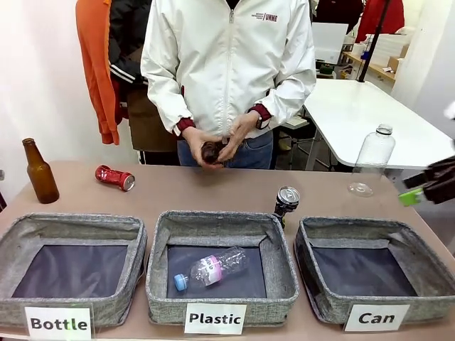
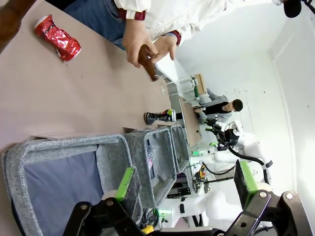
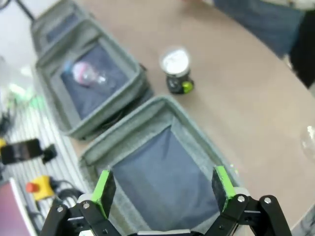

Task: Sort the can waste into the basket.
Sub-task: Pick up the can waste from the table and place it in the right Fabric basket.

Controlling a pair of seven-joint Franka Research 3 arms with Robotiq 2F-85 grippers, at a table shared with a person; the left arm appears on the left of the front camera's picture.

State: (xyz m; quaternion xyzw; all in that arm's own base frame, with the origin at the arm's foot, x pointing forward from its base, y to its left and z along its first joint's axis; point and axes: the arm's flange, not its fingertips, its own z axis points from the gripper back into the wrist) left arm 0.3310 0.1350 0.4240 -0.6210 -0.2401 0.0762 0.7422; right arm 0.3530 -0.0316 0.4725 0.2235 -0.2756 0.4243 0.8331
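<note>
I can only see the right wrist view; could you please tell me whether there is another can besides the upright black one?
Observer: Yes, a dented red can lies on its side toward the table's far left.
Operator: Is the basket below me the right one?
Observer: Yes, its front label reads "Can".
Operator: Is the person holding anything?
Observer: Both hands hold a small brown object.

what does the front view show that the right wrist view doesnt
Front view adds the red dented can, the brown bottle and the person's hands. Right wrist view adds a red button on a yellow box off the table. Both share the upright black can, the Can basket, the clear bottle in the middle bin and the open right gripper.
</note>
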